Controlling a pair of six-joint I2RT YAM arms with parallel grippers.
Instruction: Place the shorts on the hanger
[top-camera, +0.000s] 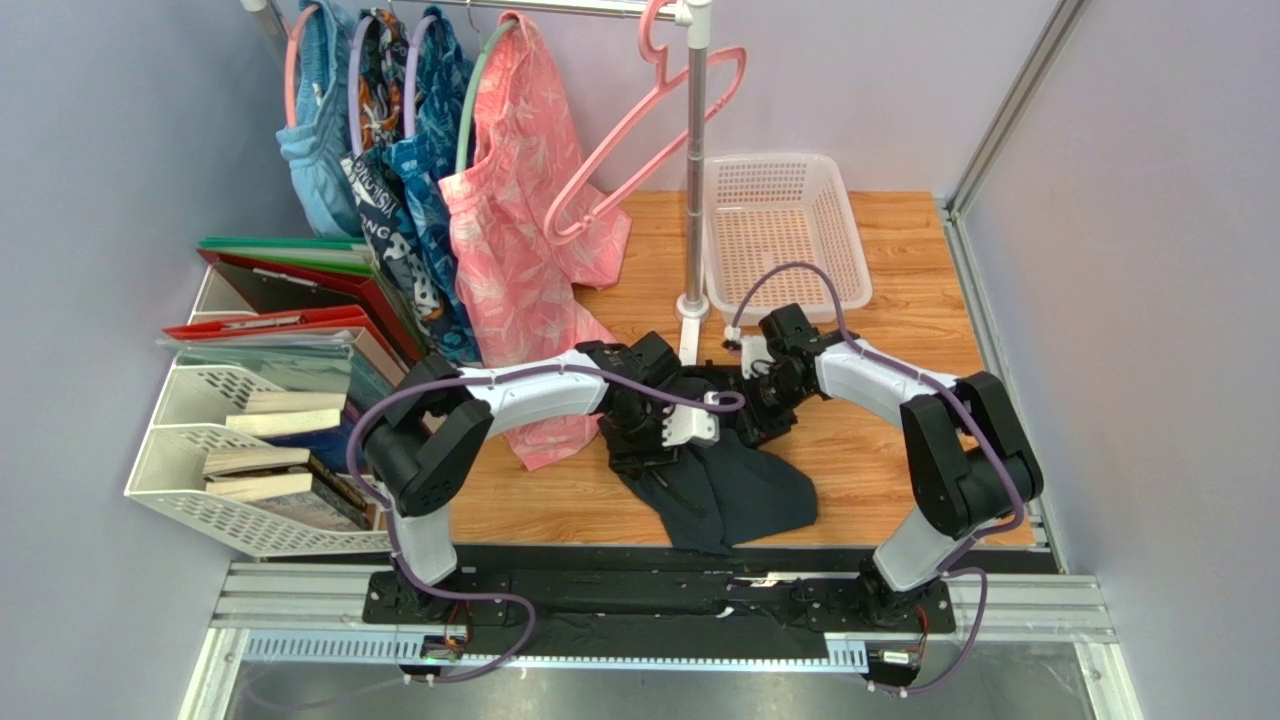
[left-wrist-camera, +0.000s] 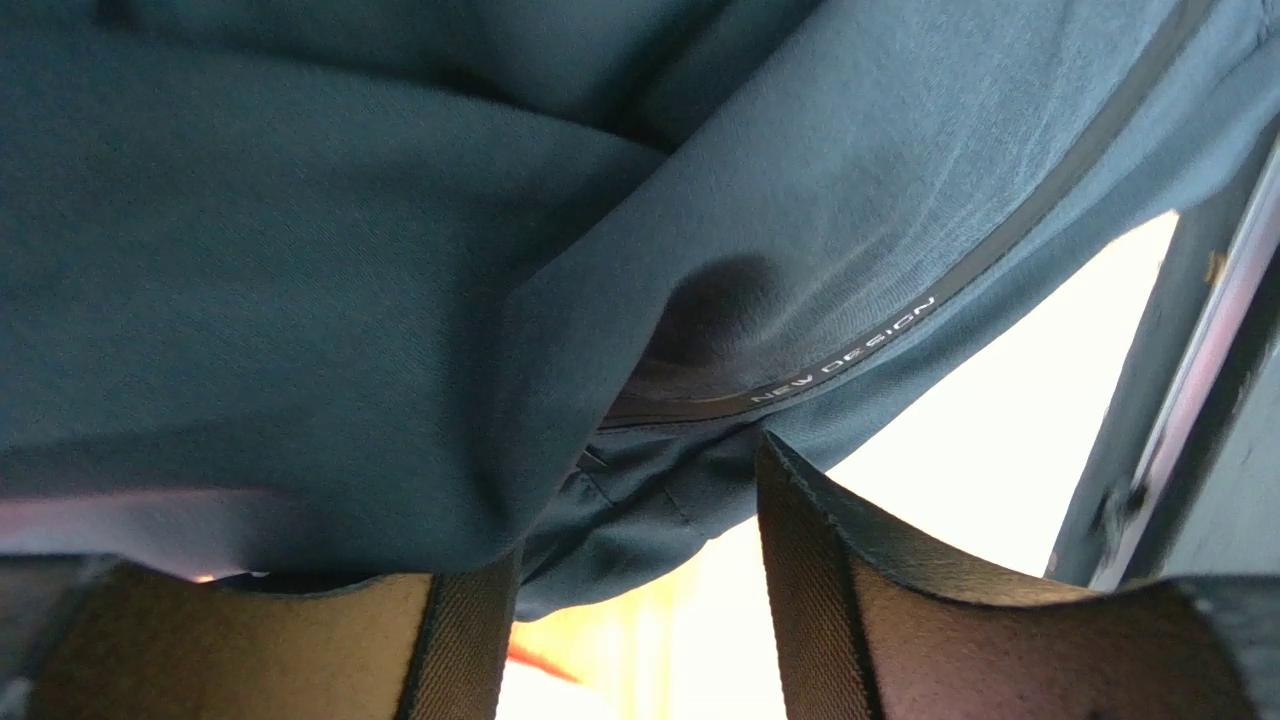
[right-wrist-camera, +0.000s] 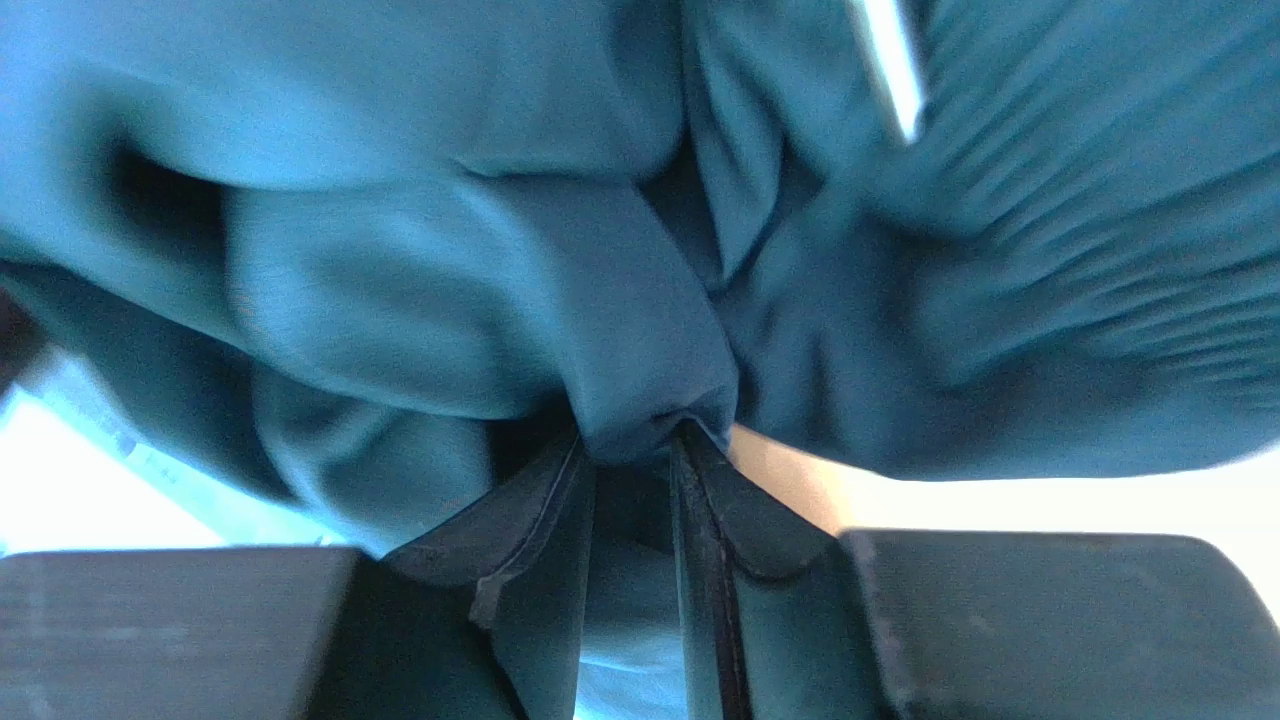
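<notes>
The black shorts (top-camera: 729, 488) lie crumpled on the wooden table between the two arms, partly lifted at their far edge. My left gripper (top-camera: 684, 425) is on their left side. In the left wrist view it (left-wrist-camera: 639, 510) stands open, and a fold of the shorts (left-wrist-camera: 451, 300) drapes over the left finger and hangs into the gap. My right gripper (top-camera: 759, 386) is on the shorts' far right corner. In the right wrist view it (right-wrist-camera: 639, 443) stands slightly open at a fold of the fabric (right-wrist-camera: 496, 300). The pink hanger (top-camera: 646, 143) hangs bare on the rack, above and behind.
The rack pole (top-camera: 694, 180) stands just behind both grippers. A white basket (top-camera: 784, 225) sits at the back right. A pink leaf-print garment (top-camera: 519, 255) and blue garments (top-camera: 391, 165) hang at the left. File trays with books (top-camera: 248, 443) line the left edge.
</notes>
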